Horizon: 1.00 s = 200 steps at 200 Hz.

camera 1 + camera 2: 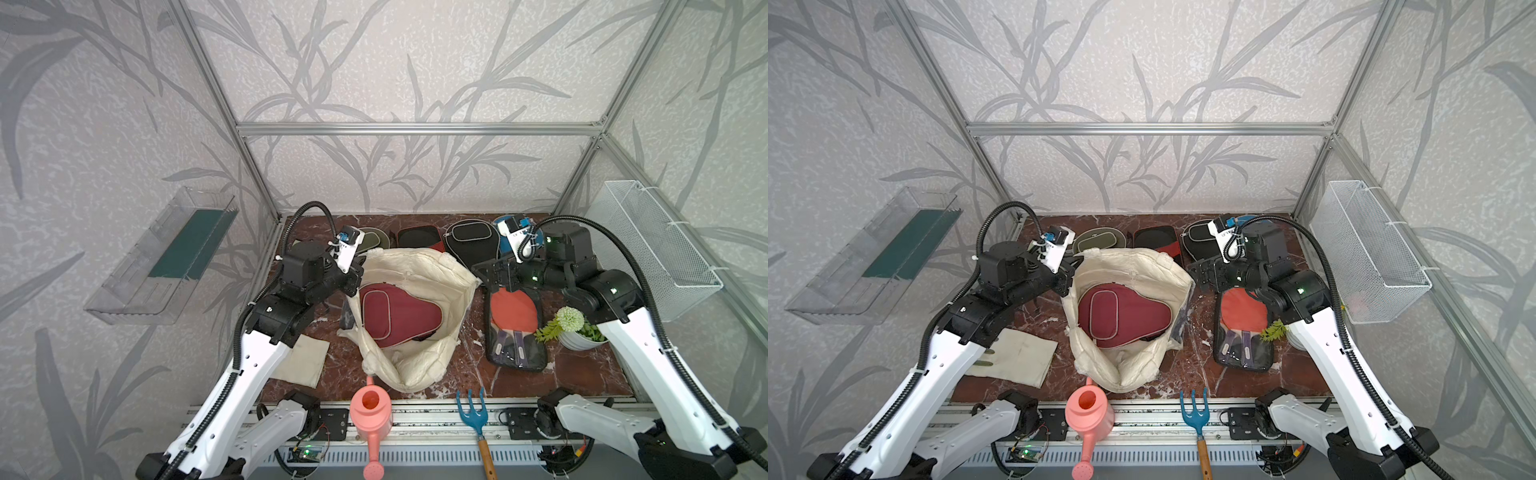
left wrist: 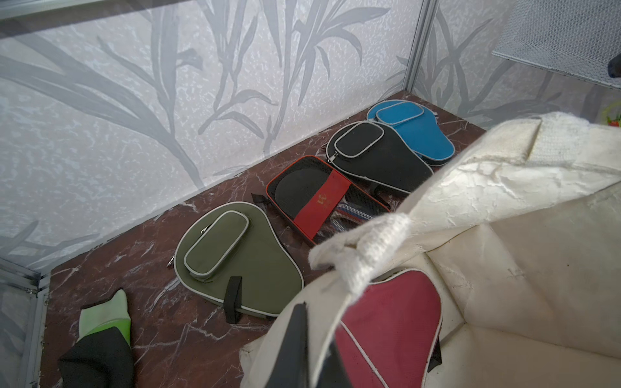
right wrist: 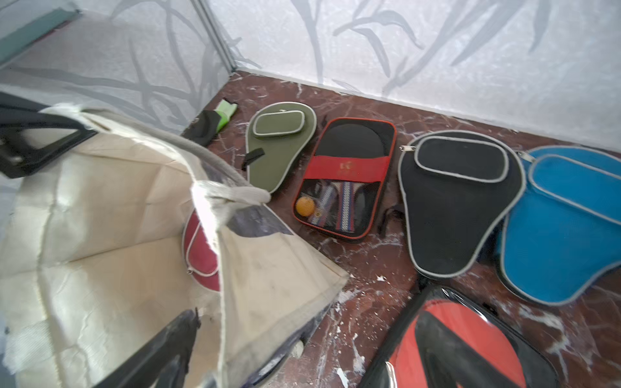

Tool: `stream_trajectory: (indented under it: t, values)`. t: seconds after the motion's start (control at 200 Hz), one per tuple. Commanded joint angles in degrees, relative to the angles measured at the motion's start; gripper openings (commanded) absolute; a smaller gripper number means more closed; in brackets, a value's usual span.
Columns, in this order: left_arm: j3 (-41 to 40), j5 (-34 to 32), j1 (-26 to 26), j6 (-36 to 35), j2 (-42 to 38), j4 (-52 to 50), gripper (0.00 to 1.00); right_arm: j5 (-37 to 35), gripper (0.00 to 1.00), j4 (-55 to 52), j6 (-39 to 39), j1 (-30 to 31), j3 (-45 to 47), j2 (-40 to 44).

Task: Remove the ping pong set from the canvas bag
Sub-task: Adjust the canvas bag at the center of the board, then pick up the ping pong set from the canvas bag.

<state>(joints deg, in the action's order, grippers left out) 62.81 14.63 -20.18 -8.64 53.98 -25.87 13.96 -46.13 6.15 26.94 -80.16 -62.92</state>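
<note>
The left gripper (image 1: 352, 281), jaws closed, pinches the rim of the canvas bag (image 1: 419, 365); the right gripper (image 1: 483, 272) hangs wide open and empty at the opposite rim. The maroon paddle case (image 1: 399, 316) lies inside the canvas bag.

The left arm (image 1: 257, 365) and the right arm (image 1: 648, 353) are built alike: long white shells dotted with small round holes, joined by blocky black joint housings. A ribbed black cable hose (image 1: 239, 332) runs along each arm, bound on with thin white ties. At the far end of each arm sits a white camera block (image 1: 347, 245) with a blue plug. Small green lights (image 1: 613, 289) glow on the right arm's black joints. The left gripper (image 1: 353, 289) and the right gripper (image 1: 482, 272) are black.
</note>
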Motion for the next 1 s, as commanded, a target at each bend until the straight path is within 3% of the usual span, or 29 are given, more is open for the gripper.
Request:
stream_trajectory:
  t: [0.0,0.255,0.485,0.755,0.995]
  values:
    - [3.22,1.37,0.06,-0.94,-2.52,5.37,0.00,-2.27,0.99,-2.87,0.62,4.38,-0.76,-0.94]
    - [0.79,2.40,0.06,0.89,-2.74,5.14,0.00,-9.99,0.99,-4.56,-9.36,17.84,-7.52,-4.68]
    - [-0.83,3.91,0.06,3.08,-2.23,4.71,0.00,-10.67,0.99,-8.22,-18.15,28.57,-20.09,-16.10]
    - [-1.11,1.84,0.06,4.15,-1.45,3.14,0.00,-2.05,0.99,-1.44,-18.16,30.54,-13.52,-23.69]
    - [-0.76,0.43,0.06,4.60,0.40,3.00,0.00,-6.58,0.99,4.83,-16.50,29.33,-9.58,-33.67]
